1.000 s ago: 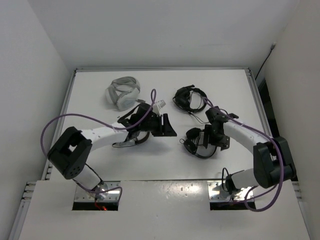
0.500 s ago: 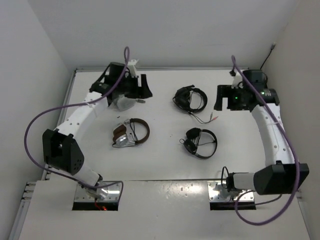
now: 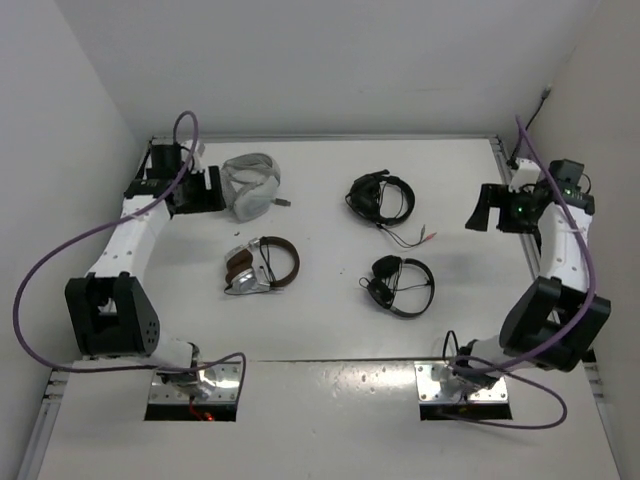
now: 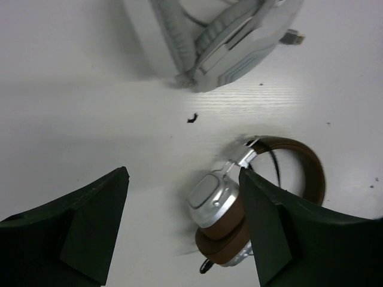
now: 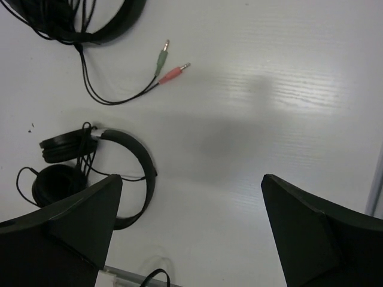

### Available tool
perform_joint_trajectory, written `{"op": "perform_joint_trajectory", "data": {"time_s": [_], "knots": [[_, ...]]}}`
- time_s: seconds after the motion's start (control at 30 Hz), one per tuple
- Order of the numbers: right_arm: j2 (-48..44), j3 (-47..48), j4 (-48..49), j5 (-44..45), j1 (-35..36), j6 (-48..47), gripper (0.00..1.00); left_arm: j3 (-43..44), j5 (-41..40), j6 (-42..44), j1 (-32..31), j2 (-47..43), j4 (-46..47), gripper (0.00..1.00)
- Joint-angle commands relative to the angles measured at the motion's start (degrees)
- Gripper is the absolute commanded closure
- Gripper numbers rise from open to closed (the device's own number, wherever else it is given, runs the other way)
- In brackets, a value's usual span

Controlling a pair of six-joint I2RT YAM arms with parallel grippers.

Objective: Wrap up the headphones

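The slim black headphones (image 3: 400, 285) lie on the table right of centre, their thin cable bunched around the two ear pads. In the right wrist view their headband (image 5: 142, 173) curves at the lower left, next to the pads. My right gripper (image 3: 487, 210) is open and empty, raised near the table's right edge, well away from them; in its own view the open gripper (image 5: 191, 179) frames bare table. My left gripper (image 3: 205, 190) is open and empty at the far left, beside the white headphones; its own view shows the open gripper (image 4: 182, 179) with the white and the brown-and-silver headphones in sight.
Bulkier black headphones (image 3: 380, 195) lie at the back centre, with red and green plugs (image 5: 173, 72) trailing towards the right. Brown-and-silver headphones (image 3: 262, 265) lie left of centre and also show in the left wrist view (image 4: 239, 209). White-grey headphones (image 3: 248, 185) lie at the back left.
Both arms have swung out from the table's middle, the left from over the brown headphones to the far left, the right from the slim black headphones to the far right. The headphones have not moved.
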Motion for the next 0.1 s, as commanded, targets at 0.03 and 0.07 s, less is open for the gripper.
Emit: {"op": "perform_joint_trajectory", "data": {"time_s": [0.03, 0.07], "knots": [[1.1, -2.3, 2.9, -3.3, -2.0, -3.7, 0.00, -4.9, -0.9, 3.2, 3.6, -4.2, 2.7, 0.20], [1.1, -2.3, 2.9, -3.2, -2.6, -3.7, 0.00, -5.4, -0.9, 4.0, 4.9, -5.0, 3.4, 0.20]]}}
